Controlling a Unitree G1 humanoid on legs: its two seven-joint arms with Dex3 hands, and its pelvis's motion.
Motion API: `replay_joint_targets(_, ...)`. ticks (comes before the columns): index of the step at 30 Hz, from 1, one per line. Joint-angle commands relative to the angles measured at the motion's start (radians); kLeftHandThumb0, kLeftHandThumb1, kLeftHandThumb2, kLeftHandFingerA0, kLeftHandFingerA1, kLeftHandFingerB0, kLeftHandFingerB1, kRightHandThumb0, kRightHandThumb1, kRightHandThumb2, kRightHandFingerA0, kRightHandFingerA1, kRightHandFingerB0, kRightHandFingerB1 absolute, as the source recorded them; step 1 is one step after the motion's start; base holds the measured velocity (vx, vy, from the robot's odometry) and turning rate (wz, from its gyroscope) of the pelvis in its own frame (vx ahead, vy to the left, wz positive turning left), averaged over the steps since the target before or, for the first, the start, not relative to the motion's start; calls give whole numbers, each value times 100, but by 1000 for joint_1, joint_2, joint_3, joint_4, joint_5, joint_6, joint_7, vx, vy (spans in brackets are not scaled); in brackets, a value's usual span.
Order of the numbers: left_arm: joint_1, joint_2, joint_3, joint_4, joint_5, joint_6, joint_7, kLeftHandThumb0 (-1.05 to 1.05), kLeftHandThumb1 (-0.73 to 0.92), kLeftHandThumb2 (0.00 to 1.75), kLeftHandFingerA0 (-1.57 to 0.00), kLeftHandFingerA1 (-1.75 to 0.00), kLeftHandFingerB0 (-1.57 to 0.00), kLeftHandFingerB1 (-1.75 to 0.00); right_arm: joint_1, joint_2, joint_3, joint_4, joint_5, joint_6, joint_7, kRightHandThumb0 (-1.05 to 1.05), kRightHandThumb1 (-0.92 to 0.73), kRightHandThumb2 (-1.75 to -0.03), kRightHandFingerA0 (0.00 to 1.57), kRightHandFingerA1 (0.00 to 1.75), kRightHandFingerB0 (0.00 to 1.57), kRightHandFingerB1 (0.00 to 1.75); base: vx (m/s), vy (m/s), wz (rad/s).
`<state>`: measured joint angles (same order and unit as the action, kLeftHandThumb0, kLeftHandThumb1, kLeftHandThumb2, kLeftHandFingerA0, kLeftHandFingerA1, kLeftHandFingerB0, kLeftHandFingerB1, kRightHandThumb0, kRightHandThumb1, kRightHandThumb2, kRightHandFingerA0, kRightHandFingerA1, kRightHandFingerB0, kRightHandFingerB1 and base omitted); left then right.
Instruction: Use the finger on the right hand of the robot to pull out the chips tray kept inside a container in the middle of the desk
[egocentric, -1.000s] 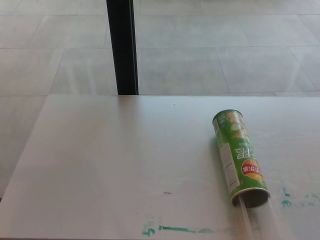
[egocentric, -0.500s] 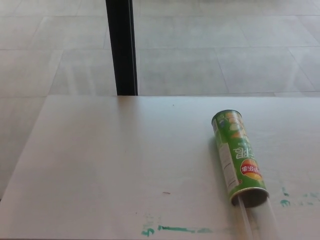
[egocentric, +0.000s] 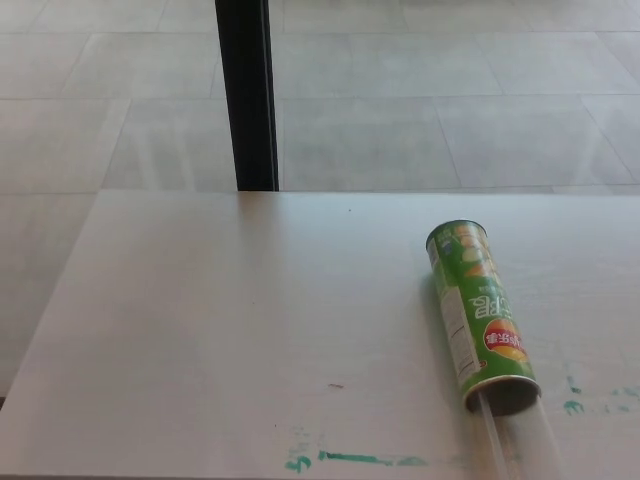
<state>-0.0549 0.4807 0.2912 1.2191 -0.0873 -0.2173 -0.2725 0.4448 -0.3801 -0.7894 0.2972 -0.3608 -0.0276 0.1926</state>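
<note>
A green chips can (egocentric: 478, 313) lies on its side on the white desk (egocentric: 250, 320), right of centre, with its open mouth (egocentric: 502, 395) facing the near edge. A clear plastic tray (egocentric: 515, 440) sticks out of the mouth and runs down to the picture's bottom edge. No chips can be made out on the tray. Neither of my hands shows in the head view.
A black post (egocentric: 248, 95) stands behind the desk's far edge, left of centre. Green paint smears (egocentric: 350, 459) mark the desk near the front edge and others (egocentric: 590, 398) lie right of the can. Grey floor tiles lie beyond.
Only the camera has shifted slightly; the can and tray lie as before.
</note>
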Motion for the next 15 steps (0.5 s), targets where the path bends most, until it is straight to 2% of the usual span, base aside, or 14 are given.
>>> replay_joint_targets(1, -6, 37, -3, 32, 10, 34, 29, -46, 70, 61, -62, -62, -55, -48, -64, 44, 0, 319, 100, -63, -212, -16, -41, -88, 71, 80, 9, 50, 0, 0, 0)
replay_joint_targets(2, -12, 40, -9, 38, 17, 50, 34, -45, 70, 61, -63, -63, -59, -50, -66, 45, -8, 334, 119, -46, -193, -22, -59, -57, 76, 69, 17, 39, 0, 0, 0)
replay_joint_targets(3, -15, 42, -14, 41, 21, 59, 35, -45, 71, 61, -61, -61, -60, -52, -71, 42, -12, 349, 134, -30, -172, -23, -46, -91, 73, 78, 4, 49, 0, 0, 0)
replay_joint_targets(5, -14, 44, -18, 42, 23, 61, 32, -45, 71, 61, -61, -61, -60, -52, -78, 32, -9, 373, 148, -23, -156, -23, -46, -91, 73, 78, 4, 49, 0, 0, 0)
replay_joint_targets(6, -11, 46, -23, 41, 27, 56, 22, -46, 71, 61, -59, -61, -58, -52, -84, 32, -15, 387, 167, -18, -146, -27, -64, -58, 74, 67, 13, 38, 0, 0, 0)
replay_joint_targets(7, -16, 47, -34, 45, 37, 63, 26, -46, 70, 61, -60, -61, -61, -53, -92, 22, -15, 427, 181, -30, -137, -22, -46, -92, 71, 77, 4, 48, 0, 0, 0)
replay_joint_targets(8, -19, 47, -35, 49, 36, 74, 28, -45, 69, 60, -60, -58, -61, -52, -92, 20, -13, 435, 189, -34, -130, -25, -65, -59, 72, 66, 14, 37, 0, 0, 0)
replay_joint_targets(10, -25, 50, -37, 58, 32, 89, 22, -44, 69, 60, -59, -58, -60, -52, -102, 17, -22, 453, 229, -30, -106, -27, -64, -62, 70, 70, 13, 37, 0, 0, 0)
replay_joint_targets(11, -24, 53, -39, 56, 31, 92, 17, -45, 69, 60, -58, -60, -63, -56, -106, 8, -7, 465, 223, -43, -106, -26, -65, -59, 71, 65, 14, 37, 0, 0, 0)
replay_joint_targets(12, -22, 55, -45, 54, 33, 93, 18, -44, 69, 60, -60, -61, -64, -56, -112, 2, 4, 480, 222, -49, -110, -21, -47, -93, 65, 74, 4, 48, 0, 0, 0)
replay_joint_targets(13, -22, 56, -48, 53, 34, 93, 19, -44, 69, 60, -60, -61, -64, -56, -115, -1, 8, 489, 226, -51, -113, -21, -47, -93, 65, 74, 4, 48, 0, 0, 0)
replay_joint_targets(14, -21, 55, -51, 46, 30, 102, 12, -45, 69, 60, -60, -62, -62, -56, -120, -6, 11, 499, 236, -52, -107, -23, -66, -59, 69, 61, 15, 36, 0, 0, 0)
replay_joint_targets(15, -20, 56, -52, 43, 27, 102, 8, -45, 69, 60, -61, -63, -61, -56, -110, -10, 36, 504, 216, -81, -121, -20, -49, -94, 61, 72, 6, 49, 0, 0, 0)
